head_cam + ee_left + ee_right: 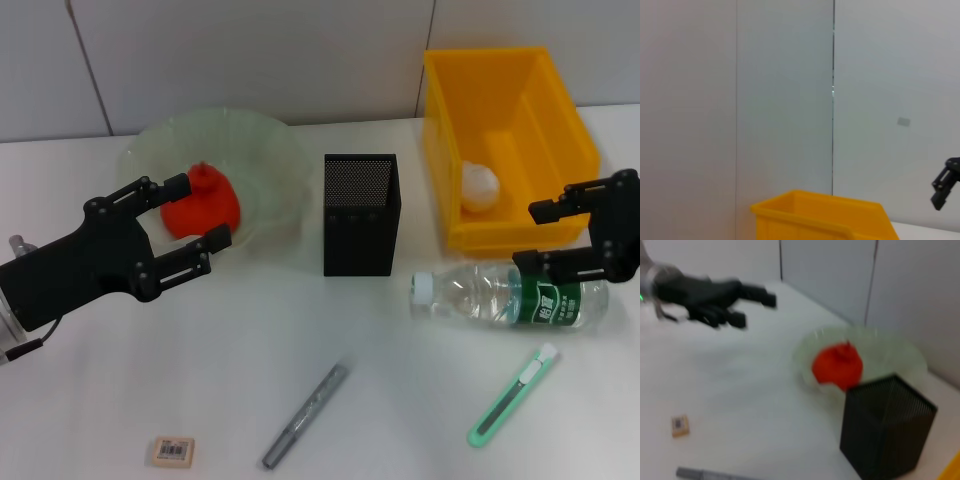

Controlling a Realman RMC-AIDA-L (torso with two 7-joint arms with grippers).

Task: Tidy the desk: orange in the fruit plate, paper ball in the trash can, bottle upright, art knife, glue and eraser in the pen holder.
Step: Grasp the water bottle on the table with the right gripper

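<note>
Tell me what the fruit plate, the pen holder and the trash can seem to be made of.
Fruit plate: probably glass, pale green, translucent, ruffled rim. Pen holder: black mesh, likely metal, fine perforations visible. Trash can: bright yellow, smooth opaque walls, looks like moulded plastic.

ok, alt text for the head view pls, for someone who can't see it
Open left pincer in the air, clear of the orange in the fruit plate; open right pincer above the lying bottle. Pen holder stands mid-desk, paper ball in the trash can; eraser, glue and art knife lie in front.
</note>
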